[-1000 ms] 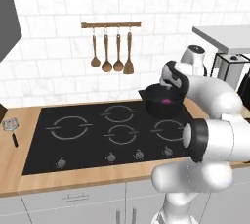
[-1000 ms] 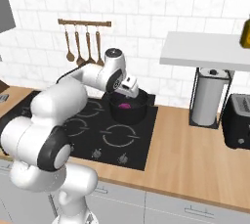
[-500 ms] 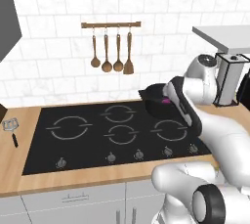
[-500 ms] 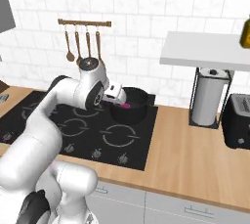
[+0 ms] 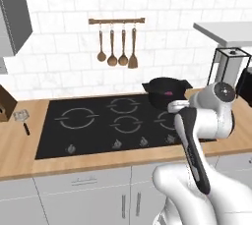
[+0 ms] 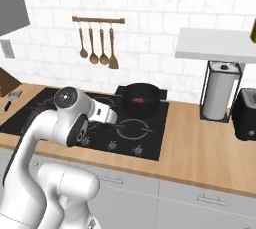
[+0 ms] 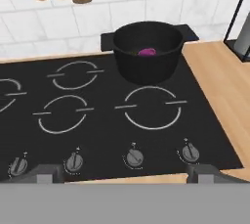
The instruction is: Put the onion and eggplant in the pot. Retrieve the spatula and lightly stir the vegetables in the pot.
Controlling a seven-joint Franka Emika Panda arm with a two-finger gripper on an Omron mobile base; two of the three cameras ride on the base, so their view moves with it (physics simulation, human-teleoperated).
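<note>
White tile backs our black cooktop [image 7: 97, 120]; no writing reads anywhere. Far right, the pot [image 7: 146, 52] holds the onion [image 7: 147, 51]. Our gripper [image 7: 124, 171] hangs near, fingers spread wide, empty. Far left lies the spatula [image 5: 22, 119].

A black cooktop [image 5: 98, 126] is set in the wooden countertop [image 6: 210, 148]. Wooden utensils [image 5: 117, 49] hang from a wall rail [image 5: 116, 21]. A paper-towel stand [image 6: 220, 90] and a toaster [image 6: 246, 114] stand at the right.

Black pot [image 7: 146, 52] upright on hob; magenta onion [image 7: 146, 51] inside.
</note>
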